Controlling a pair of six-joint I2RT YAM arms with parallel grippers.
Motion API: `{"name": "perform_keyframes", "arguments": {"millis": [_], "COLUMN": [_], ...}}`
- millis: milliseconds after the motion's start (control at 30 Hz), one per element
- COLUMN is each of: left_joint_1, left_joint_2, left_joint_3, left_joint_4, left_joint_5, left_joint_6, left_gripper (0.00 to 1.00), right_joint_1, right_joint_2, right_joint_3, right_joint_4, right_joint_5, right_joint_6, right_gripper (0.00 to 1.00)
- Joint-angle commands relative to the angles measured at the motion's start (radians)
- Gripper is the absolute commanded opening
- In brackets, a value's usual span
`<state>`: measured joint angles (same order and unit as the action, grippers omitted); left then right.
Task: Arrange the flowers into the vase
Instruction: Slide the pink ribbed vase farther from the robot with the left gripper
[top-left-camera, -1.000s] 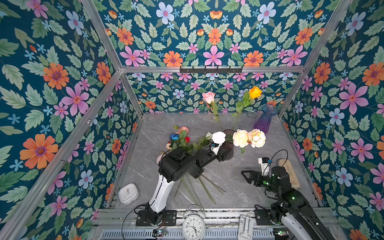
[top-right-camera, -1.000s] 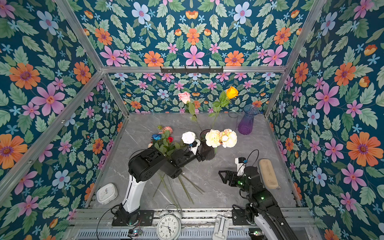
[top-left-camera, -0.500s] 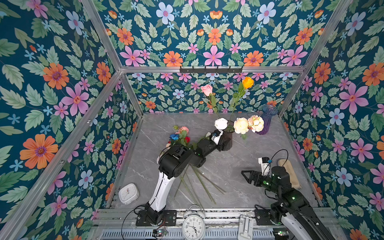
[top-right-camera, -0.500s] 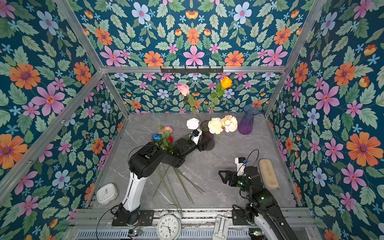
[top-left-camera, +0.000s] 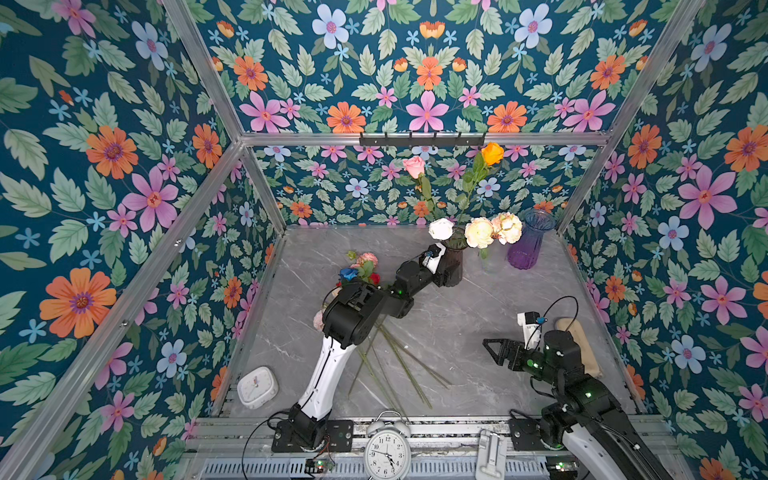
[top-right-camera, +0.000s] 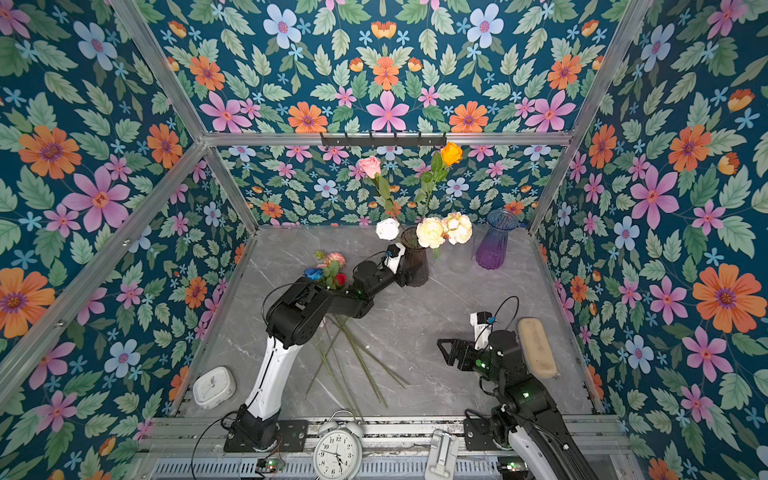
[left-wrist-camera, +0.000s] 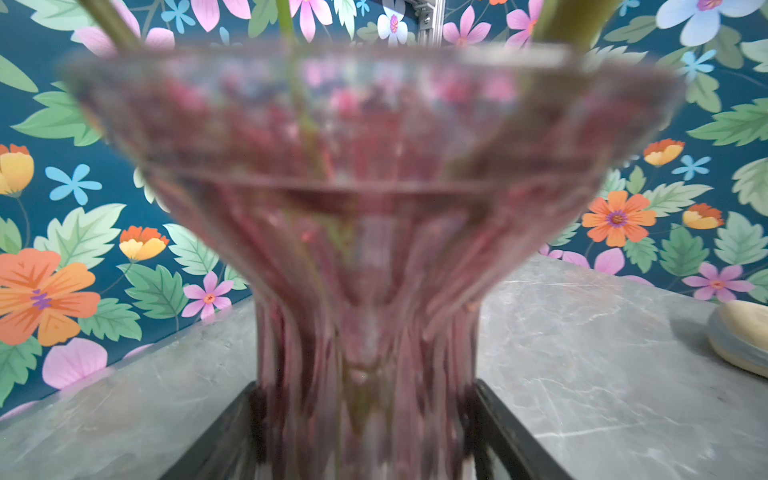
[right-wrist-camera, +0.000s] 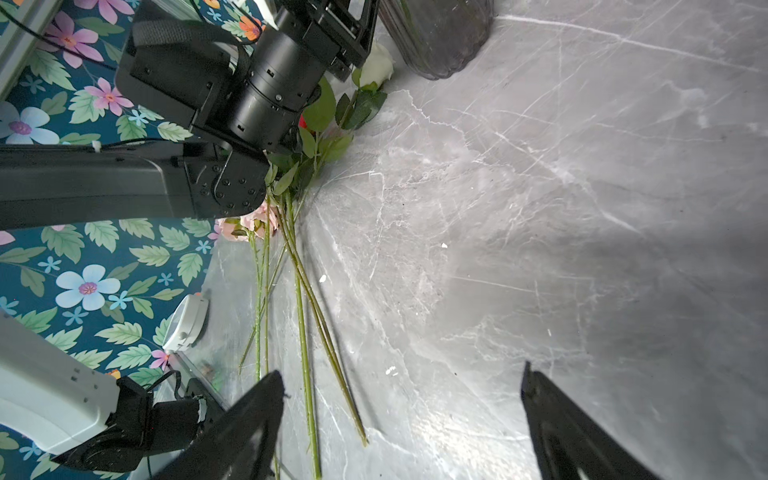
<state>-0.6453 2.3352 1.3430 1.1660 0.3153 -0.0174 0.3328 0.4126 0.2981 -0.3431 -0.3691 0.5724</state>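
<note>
A dark glass vase stands upright at the back middle of the table. It holds a pink rose, an orange rose and cream peonies, with a white rose at its rim. My left gripper is shut on the vase just under its neck, one finger on each side. More flowers lie loose on the table, heads left of the arm and stems running to the front. My right gripper hangs open and empty at the front right.
A purple vase stands empty at the back right. A beige pad lies by the right wall, a white square clock in the front left corner, and an alarm clock on the front rail.
My left gripper has moved the vase with its flowers away from the front, toward the back wall. The right arm has stayed where it was.
</note>
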Motion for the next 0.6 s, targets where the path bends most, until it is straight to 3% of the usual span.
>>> {"name": "perform_keyframes", "arguments": {"millis": [0, 567], "left_joint_1": [0.014, 0.088], "left_joint_2": [0.022, 0.158], "left_joint_3": [0.066, 0.315], "left_joint_4": [-0.048, -0.177], "left_joint_5": [0.008, 0.035], "left_joint_6": [0.060, 0.042], "left_gripper": [0.70, 0.71], "right_joint_1": [0.001, 0.000], "right_joint_2": [0.007, 0.058], "right_joint_3": [0.011, 0.058], "right_joint_4": [-0.001, -0.012], "right_joint_5": [0.008, -0.007], "right_joint_6": [-0.017, -0.022], "right_gripper": [0.91, 0.91]}}
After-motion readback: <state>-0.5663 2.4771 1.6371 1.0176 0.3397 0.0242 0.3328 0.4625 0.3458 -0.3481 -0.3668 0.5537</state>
